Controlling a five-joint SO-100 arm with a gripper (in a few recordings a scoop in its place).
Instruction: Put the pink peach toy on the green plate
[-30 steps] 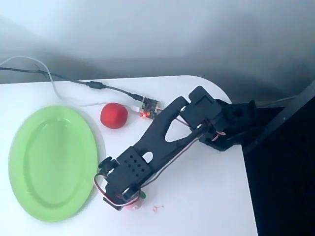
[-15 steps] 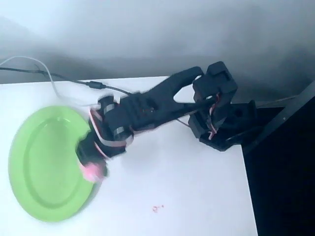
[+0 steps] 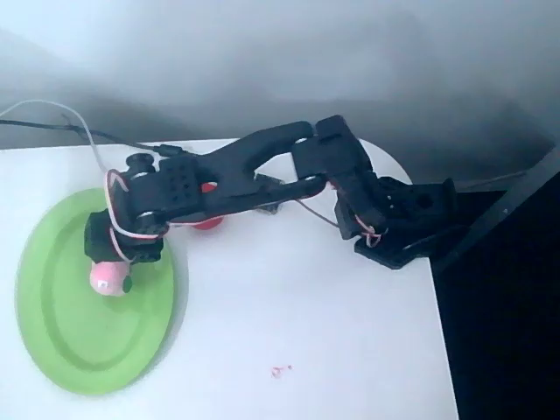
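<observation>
I have the hand [image 3: 112, 262] closed around the pink peach toy [image 3: 109, 277] over the middle of the green plate [image 3: 61, 337], and I judge the toy soft, light and squashy, best pinched across its round middle.

A red ball [image 3: 207, 222] and cables [image 3: 79, 131] lie on the white table [image 3: 332, 332], with small red specks [image 3: 280, 371].
</observation>
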